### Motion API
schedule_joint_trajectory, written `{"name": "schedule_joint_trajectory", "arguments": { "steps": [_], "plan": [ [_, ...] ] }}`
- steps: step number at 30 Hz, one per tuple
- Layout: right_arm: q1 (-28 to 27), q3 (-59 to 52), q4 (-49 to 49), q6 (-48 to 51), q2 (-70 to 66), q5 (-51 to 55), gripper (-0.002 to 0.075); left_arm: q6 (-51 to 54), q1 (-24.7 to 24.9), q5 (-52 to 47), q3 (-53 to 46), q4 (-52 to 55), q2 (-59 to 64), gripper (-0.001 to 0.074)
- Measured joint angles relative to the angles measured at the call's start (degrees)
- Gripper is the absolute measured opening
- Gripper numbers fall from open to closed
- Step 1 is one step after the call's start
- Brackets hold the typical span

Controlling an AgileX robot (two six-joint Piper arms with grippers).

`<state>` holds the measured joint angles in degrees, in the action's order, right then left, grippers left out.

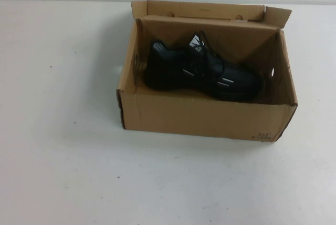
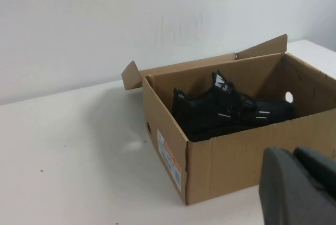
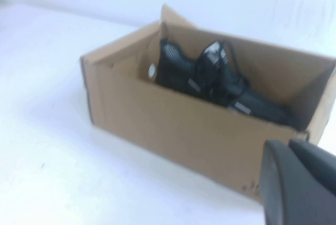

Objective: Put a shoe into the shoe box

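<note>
The black lace-up shoe (image 1: 202,70) lies inside the open brown cardboard shoe box (image 1: 199,117), toe toward the right, white tongue label up. It also shows inside the box in the left wrist view (image 2: 231,112) and the right wrist view (image 3: 210,75). The box shows there too, in the left wrist view (image 2: 226,162) and the right wrist view (image 3: 173,125). My left gripper (image 2: 294,152) is shut and empty, back from the box's near left corner. My right gripper (image 3: 289,145) is shut and empty, back from the box's near right corner. Neither gripper shows in the high view.
The box stands on a white table (image 1: 79,156) with its flaps folded up at the back (image 1: 205,9). A pale wall (image 2: 105,25) runs behind the table. A printed label (image 2: 169,157) is on the box's left end wall.
</note>
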<state>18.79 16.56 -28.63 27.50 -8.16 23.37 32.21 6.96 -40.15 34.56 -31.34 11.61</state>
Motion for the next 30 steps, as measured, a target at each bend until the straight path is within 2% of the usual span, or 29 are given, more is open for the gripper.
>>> {"name": "schedule_joint_trajectory", "arguments": {
  "steps": [13, 25, 30],
  "plan": [
    [0.0, 0.0, 0.0, 0.0, 0.0, 7.9, -0.0015, 0.0, 0.0, -0.1, 0.0, 0.0, 0.0, -0.0001],
    [0.0, 0.0, 0.0, 0.0, 0.0, 9.2, -0.0017, 0.1, 0.0, 0.0, -0.2, 0.0, 0.0, -0.0001],
    [0.0, 0.0, 0.0, 0.0, 0.0, 9.2, -0.0017, 0.1, -0.1, 1.1, -3.5, 1.2, -0.8, -0.0001]
  ]
}}
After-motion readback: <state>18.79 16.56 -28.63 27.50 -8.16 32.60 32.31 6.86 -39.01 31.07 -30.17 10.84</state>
